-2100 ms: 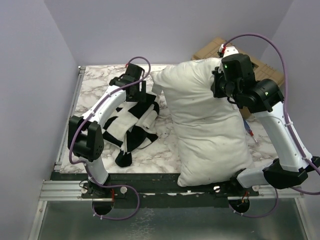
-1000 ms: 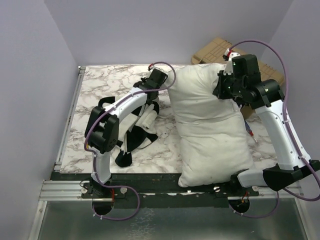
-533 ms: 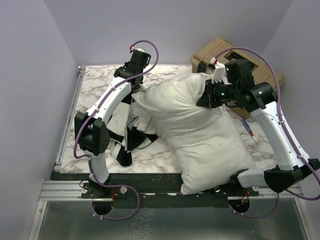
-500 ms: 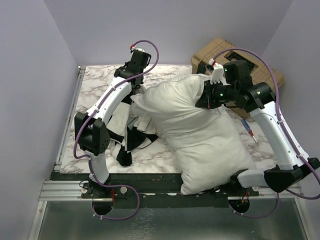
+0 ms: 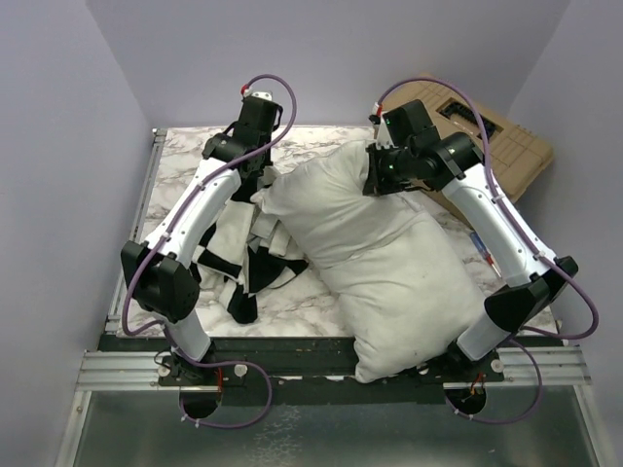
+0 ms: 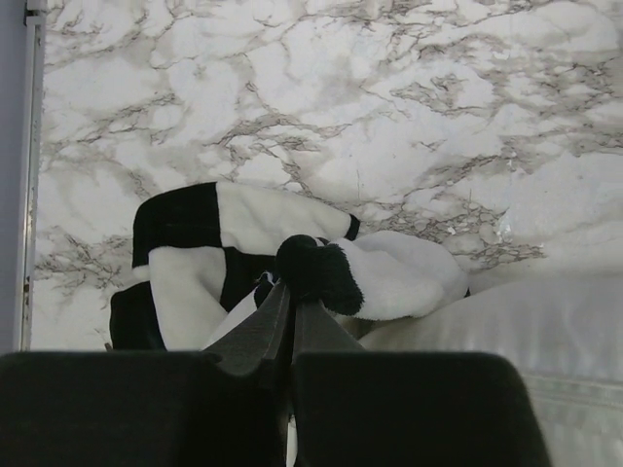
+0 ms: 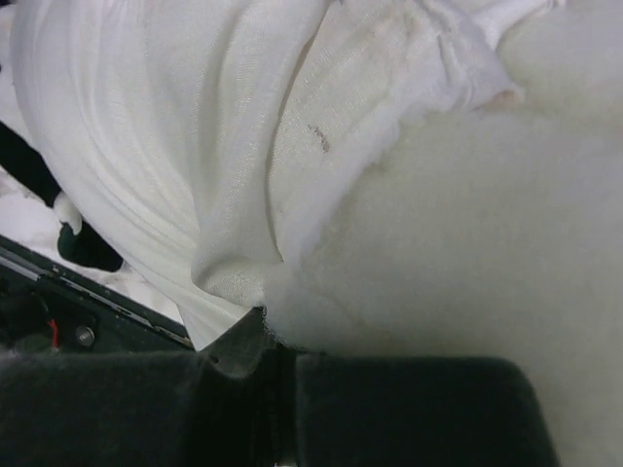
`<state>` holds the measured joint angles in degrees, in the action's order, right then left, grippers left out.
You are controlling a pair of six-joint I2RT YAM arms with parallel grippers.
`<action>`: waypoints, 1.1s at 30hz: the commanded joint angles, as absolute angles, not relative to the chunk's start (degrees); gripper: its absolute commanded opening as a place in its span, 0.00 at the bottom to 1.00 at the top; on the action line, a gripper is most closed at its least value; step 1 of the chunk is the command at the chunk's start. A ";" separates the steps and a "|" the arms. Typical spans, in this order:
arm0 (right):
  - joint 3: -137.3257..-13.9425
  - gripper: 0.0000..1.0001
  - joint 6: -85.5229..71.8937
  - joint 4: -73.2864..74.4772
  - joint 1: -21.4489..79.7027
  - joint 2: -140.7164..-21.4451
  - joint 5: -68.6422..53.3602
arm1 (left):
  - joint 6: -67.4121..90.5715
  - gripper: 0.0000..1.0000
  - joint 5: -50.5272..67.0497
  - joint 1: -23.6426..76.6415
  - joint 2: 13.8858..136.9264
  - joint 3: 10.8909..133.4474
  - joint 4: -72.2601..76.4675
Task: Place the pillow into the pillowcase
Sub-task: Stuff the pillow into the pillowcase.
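Note:
The plain white pillow (image 5: 389, 263) lies slantwise from the table's front right to its far middle. Its far end overlaps the black-and-white checked pillowcase (image 5: 238, 258), which lies crumpled on the left. My left gripper (image 5: 263, 175) is shut on a bunched edge of the pillowcase (image 6: 234, 248) at the jaw tips (image 6: 292, 287), with the pillow (image 6: 545, 331) just to its right. My right gripper (image 5: 373, 183) is shut on a fold of cloth at the pillow's far end (image 7: 438, 195), pinched at the jaw tips (image 7: 275, 336).
A brown cardboard box (image 5: 496, 131) sits beyond the marble table's (image 5: 185, 156) back right corner. A small red and blue tool (image 5: 484, 251) lies by the pillow's right side. Lavender walls close in on three sides, and a metal rail (image 5: 127, 365) runs along the near edge.
The right arm has dragged the pillow's far end leftward over the pillowcase. The left gripper, holding the pillowcase edge, has risen.

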<state>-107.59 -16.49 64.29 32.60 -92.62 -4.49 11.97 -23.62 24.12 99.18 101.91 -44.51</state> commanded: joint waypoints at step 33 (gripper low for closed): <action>-94.60 0.00 -32.15 31.14 36.56 -89.78 -40.17 | 24.75 0.00 -9.40 28.12 93.50 108.88 -46.52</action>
